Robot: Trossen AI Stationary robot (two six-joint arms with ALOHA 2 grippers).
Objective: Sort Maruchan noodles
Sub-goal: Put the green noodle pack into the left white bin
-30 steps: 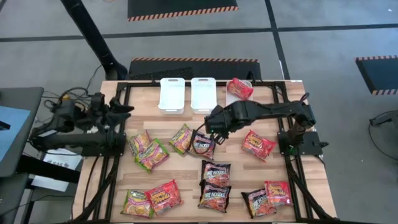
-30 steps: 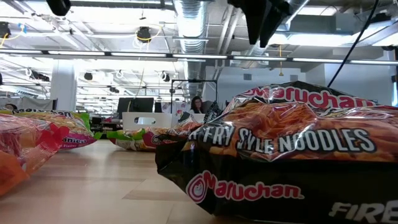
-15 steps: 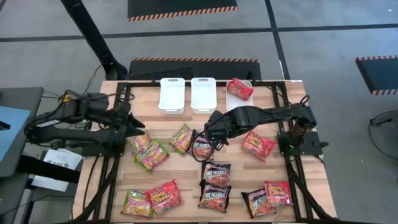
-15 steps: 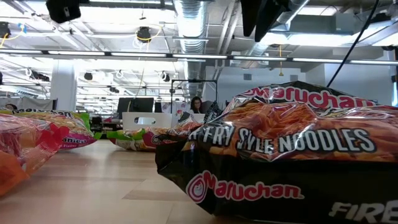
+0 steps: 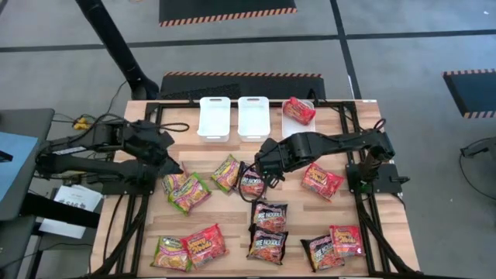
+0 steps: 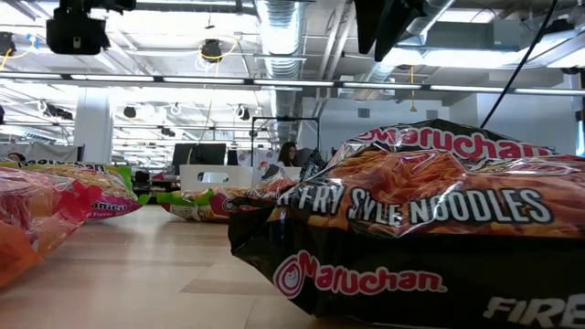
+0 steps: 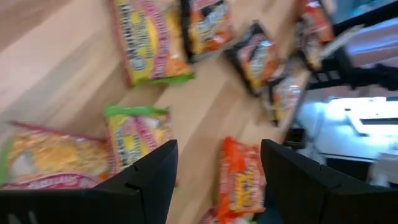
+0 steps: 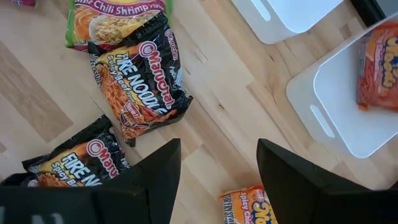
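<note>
While Maruchan noodles [image 5: 268, 215] lie scattered across the table [image 5: 203, 209], one red packet [image 5: 298, 110] is seen in a white bin [image 5: 294, 120] beside the two empty bins [image 5: 233, 118]. Near those bins, the right gripper [image 5: 263, 168] hangs with fingers spread, seemingly above a black packet [image 5: 253, 180]; the left gripper [image 5: 173, 168], fingers likewise parted, is held over a green packet [image 5: 175, 180].

My left arm reaches from the left side over the table [image 5: 232, 205], and my left gripper [image 5: 172, 166] hangs near its left edge, fingers spread apart. My right arm stretches from the right side toward the table's middle; my right gripper [image 5: 262, 164] hangs there above the wood, fingers also wide apart.
</note>
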